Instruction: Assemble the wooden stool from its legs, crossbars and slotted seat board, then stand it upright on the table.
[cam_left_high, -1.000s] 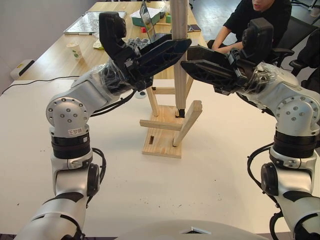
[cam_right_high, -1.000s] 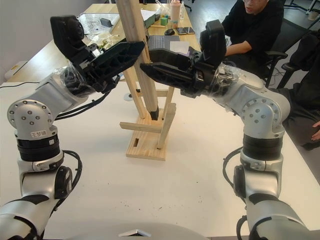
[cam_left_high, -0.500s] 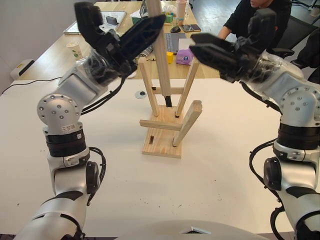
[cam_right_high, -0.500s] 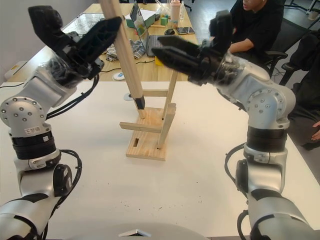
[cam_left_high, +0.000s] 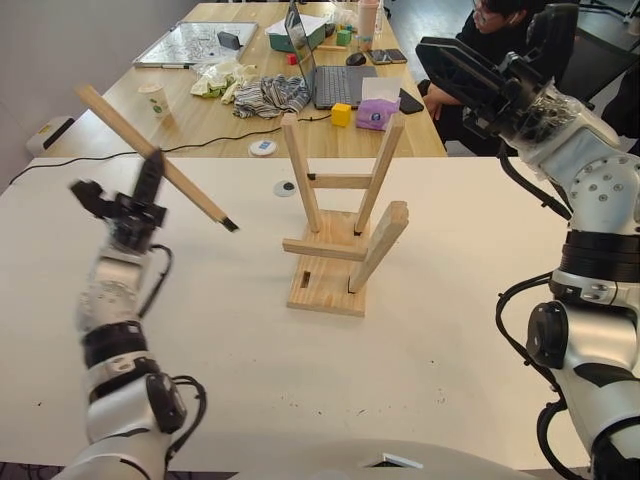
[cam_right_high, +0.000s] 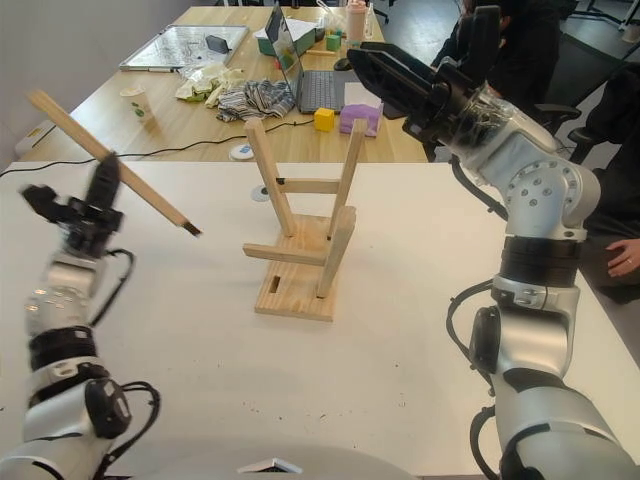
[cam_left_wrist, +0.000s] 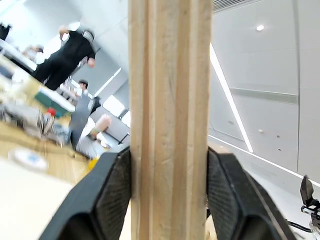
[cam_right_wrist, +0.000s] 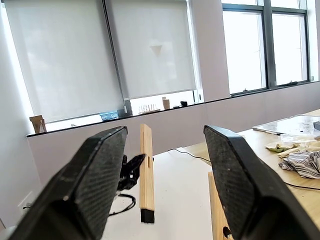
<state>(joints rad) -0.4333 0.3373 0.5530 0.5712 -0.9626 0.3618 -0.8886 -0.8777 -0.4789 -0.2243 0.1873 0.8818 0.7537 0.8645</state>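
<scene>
Now | L claw (cam_left_wrist: 169, 190) clamped on leg (cam_left_high: 180, 180), ends cut off in wrist view; R claw (cam_right_wrist: 167, 135) apart, empty

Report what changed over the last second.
The left hand, shut on the loose leg, swung it from above the half-built stool out to the robot's left; it now slants over the table. The right hand drew back from it, to the right, open. The stool stayed put on its seat board.

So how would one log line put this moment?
left fingers: shut on leg, tilted in air | right fingers: open, raised | stool: part-built, seat down on table
</scene>
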